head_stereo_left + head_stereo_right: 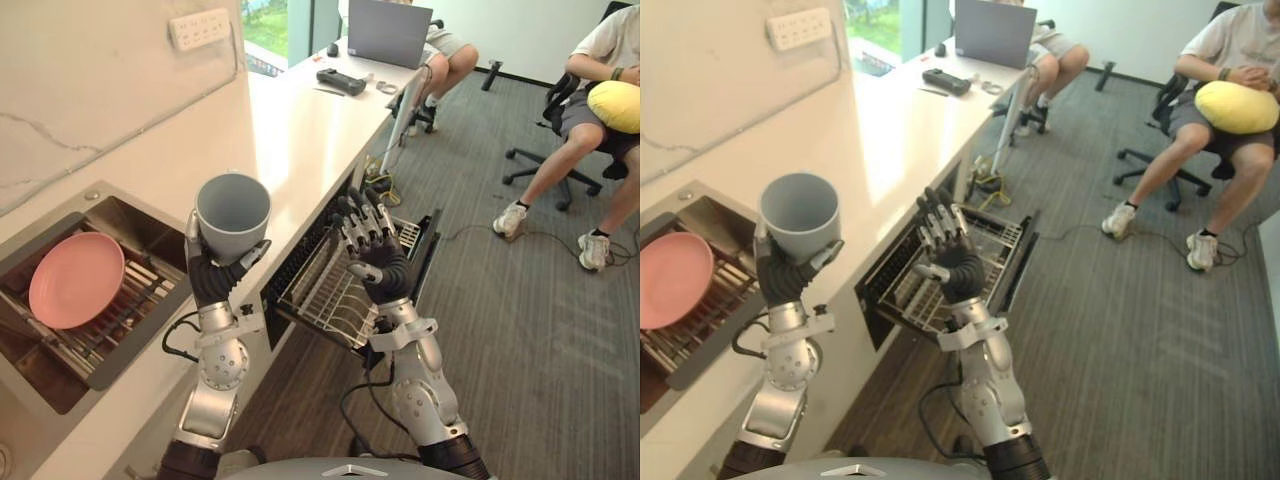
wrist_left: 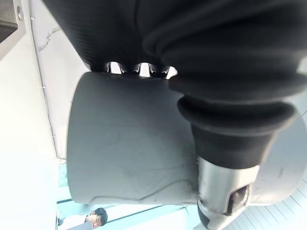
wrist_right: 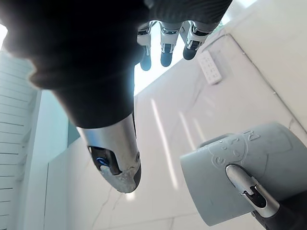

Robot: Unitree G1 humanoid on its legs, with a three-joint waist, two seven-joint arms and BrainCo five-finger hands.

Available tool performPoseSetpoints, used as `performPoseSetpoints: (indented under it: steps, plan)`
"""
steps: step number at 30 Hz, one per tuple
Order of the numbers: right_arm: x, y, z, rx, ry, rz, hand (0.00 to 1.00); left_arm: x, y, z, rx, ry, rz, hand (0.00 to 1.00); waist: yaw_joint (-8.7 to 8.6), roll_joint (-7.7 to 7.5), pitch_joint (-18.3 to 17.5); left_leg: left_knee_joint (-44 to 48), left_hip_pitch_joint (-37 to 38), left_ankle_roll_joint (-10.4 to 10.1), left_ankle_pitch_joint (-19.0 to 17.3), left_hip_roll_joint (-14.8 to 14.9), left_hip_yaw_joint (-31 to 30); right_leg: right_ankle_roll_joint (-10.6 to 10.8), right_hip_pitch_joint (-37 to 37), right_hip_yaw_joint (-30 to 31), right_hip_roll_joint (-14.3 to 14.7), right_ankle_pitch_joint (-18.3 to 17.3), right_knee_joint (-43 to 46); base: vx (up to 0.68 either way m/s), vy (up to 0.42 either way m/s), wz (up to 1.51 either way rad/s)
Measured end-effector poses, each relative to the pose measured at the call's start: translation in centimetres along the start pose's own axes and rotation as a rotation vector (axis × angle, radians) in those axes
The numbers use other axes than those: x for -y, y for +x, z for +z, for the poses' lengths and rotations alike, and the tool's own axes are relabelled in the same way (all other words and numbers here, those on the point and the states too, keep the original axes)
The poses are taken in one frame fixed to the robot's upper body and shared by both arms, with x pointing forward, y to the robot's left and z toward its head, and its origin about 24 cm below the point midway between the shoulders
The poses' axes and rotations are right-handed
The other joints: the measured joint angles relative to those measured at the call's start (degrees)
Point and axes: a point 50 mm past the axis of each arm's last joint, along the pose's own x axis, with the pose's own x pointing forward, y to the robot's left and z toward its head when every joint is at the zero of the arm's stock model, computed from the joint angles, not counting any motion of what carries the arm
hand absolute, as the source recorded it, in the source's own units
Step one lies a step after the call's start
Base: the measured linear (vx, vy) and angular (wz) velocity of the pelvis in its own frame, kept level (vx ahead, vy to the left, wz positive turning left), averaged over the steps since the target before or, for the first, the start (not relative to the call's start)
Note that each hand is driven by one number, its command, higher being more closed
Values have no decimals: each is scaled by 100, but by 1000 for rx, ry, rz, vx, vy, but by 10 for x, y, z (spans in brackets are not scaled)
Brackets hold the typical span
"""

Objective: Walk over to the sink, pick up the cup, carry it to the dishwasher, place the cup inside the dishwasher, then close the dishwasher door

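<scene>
**Status: carry phase.**

- The cup (image 1: 233, 212) is out of the sink (image 1: 60, 382). It is held upright, mouth up, above the counter (image 1: 290, 140) edge, on the sink side of the dishwasher (image 1: 283, 285) and well above it.
- The left hand (image 1: 214, 277) is clamped on the cup. The fingers and thumb wrap the lower wall, and the left wrist view shows the wall pressed against the palm.
- The right hand (image 1: 372, 243) is raised over the dishwasher with its fingers apart and nearly straight. It holds nothing.
- The dishwasher is open. Its rack (image 1: 325, 290) is pulled out, with the door (image 1: 428, 250) on its far side.
- A pink plate (image 1: 76, 280) lies in the sink, on the side of the cup away from the dishwasher.

**Done, as judged:** approach to the sink and pickup of the cup.

**Left:**
1. Move the cup across and down to the rack.
2. Release the cup inside the rack.
3. Push the rack in, if required.
4. Close the door.

The free right hand is the one nearer the door.
</scene>
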Motion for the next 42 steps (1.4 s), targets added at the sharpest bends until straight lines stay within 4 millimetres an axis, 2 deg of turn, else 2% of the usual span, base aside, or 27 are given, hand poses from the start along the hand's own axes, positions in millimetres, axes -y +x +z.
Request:
performPoseSetpoints:
  steps: [20, 29, 42]
  plan:
    - [0, 0, -1, 6, -13, -65, 0, 9, -6, 0, -16, -21, -7, 100, 34, -62, -238, -13, 31, 25, 13, 3, 30, 14, -21, 44, 10, -11, 43, -26, -15, -1]
    - [-3, 1, -3, 6, -3, -58, 0, 8, -10, -9, -54, 2, -3, 100, 40, -76, -254, -113, 212, -6, 4, -3, 141, 12, 4, 162, -4, -45, 144, -49, -14, -7]
    - [-3, 1, -5, -5, -33, -107, 0, 15, -14, -7, -61, -14, -30, 100, 48, -84, -269, -118, 207, 29, 27, -8, 138, 12, 9, 155, 1, -45, 141, -6, -3, 0]
